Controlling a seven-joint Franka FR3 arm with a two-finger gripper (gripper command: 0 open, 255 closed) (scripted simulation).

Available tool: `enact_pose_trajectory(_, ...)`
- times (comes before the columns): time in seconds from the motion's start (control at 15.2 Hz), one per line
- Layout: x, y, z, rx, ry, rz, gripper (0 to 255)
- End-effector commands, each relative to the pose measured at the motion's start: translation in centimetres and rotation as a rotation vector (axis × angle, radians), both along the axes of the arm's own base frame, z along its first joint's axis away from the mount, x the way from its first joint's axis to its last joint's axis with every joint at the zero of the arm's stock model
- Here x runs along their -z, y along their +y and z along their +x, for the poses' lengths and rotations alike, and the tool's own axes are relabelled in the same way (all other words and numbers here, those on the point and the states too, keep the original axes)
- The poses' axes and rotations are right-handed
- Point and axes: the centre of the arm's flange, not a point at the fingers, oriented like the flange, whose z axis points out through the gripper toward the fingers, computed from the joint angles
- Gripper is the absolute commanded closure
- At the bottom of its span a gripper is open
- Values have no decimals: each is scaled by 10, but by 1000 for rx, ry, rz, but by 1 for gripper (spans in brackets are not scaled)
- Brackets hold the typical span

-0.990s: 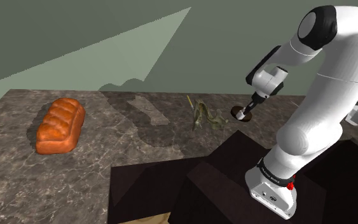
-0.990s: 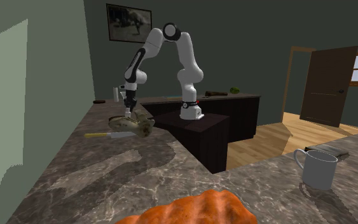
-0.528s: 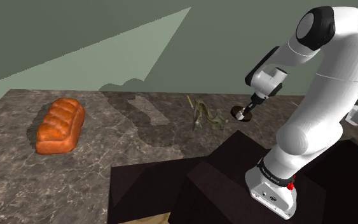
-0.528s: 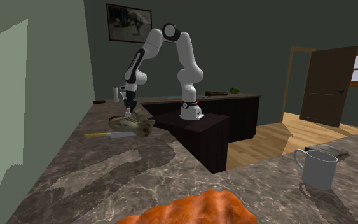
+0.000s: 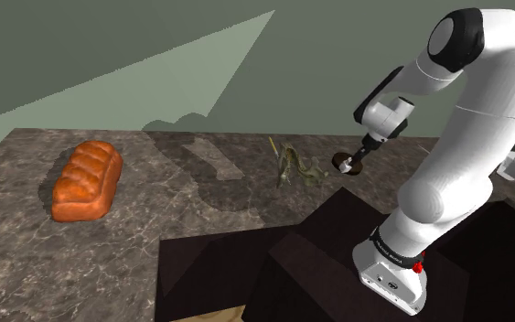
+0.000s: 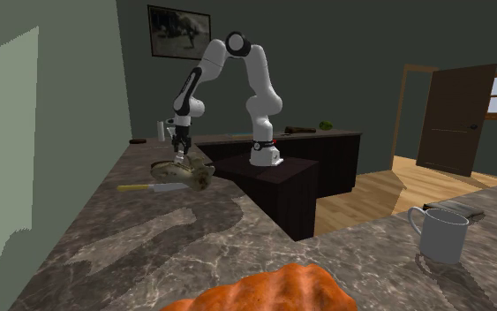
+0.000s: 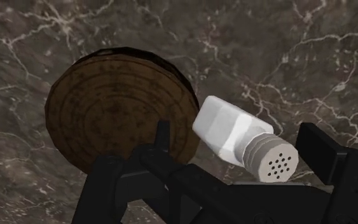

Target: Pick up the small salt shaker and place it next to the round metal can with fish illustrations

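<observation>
A small white salt shaker (image 7: 229, 135) with a grey holed cap lies tilted between my black fingers, right beside a round brown can (image 7: 120, 113) on the dark marble counter (image 7: 285, 44). My gripper (image 7: 241, 145) is open, its fingers standing apart on either side of the shaker; whether they still touch it I cannot tell. In the shoulder view the gripper (image 5: 357, 159) hangs low over the can (image 5: 342, 165), near the stand. The second exterior view has the gripper (image 6: 179, 152) just above the flat can (image 6: 163, 165).
A greenish lumpy thing (image 5: 297, 166) with a yellow-handled knife (image 6: 138, 187) lies just beside the can. An orange bread loaf (image 5: 86, 180) sits far at the shoulder view's left. A white mug (image 6: 438, 234) stands on the near counter. The dark stand (image 5: 337, 247) borders the counter.
The fingers have parted and let go of the salt shaker beside the can. The arm has stayed where it was.
</observation>
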Motion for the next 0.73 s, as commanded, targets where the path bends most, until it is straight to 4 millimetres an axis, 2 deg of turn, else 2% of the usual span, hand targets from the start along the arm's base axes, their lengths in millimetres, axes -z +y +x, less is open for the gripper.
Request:
enact_pose_trajectory(0.0,-20,0,-2,-2,1,-1,0)
enact_pose_trajectory(0.13,-43,0,-6,-2,1,-1,0)
enact_pose_trajectory(0.66,-43,0,-6,-2,1,-1,0)
